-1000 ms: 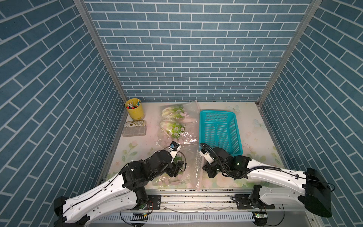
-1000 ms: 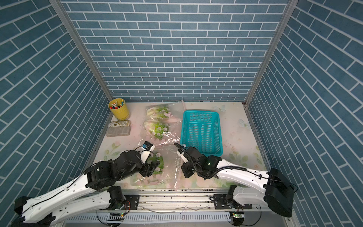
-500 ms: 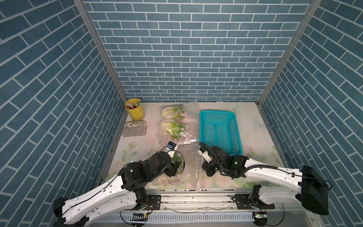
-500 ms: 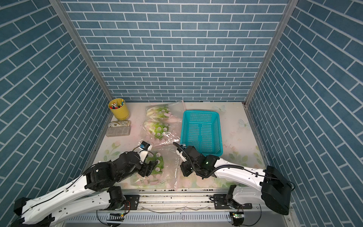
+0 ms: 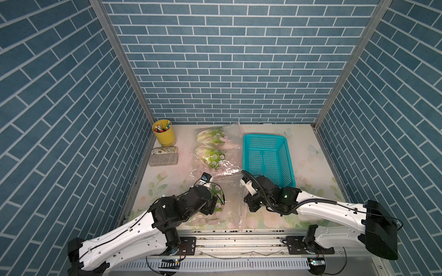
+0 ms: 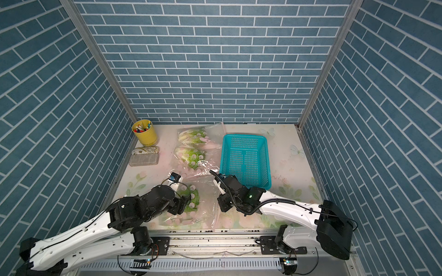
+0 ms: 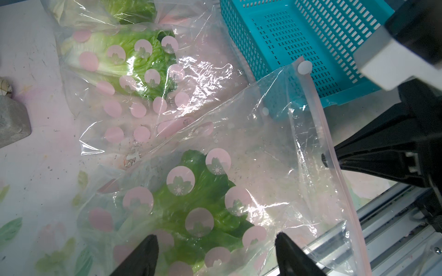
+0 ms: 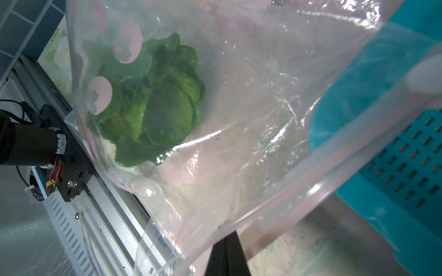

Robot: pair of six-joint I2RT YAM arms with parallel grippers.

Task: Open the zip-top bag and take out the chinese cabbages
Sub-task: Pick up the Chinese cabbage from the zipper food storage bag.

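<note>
A pale, flower-printed tabletop (image 5: 311,167) is seen boxed in on three sides by blue brick-patterned walls (image 5: 227,71), with an aluminium rail (image 5: 251,241) run along its near edge. Close to that rail, the zip-top bag (image 5: 230,203) is pinched at its pink zip strip by the right gripper (image 8: 227,241), jaws clamped on the plastic, and that edge is raised off the surface. One of the chinese cabbages (image 7: 198,205) is lodged inside, and the left gripper (image 7: 215,239) is poised just over it, fingers spread wide, nothing clasped. A second head (image 5: 210,156) and a third head (image 5: 210,136), also wrapped in clear plastic, are laid farther back, beside the teal basket (image 5: 263,136). A yellow cup (image 5: 165,136) and a grey block (image 5: 163,159) are parked by the left wall.
</note>
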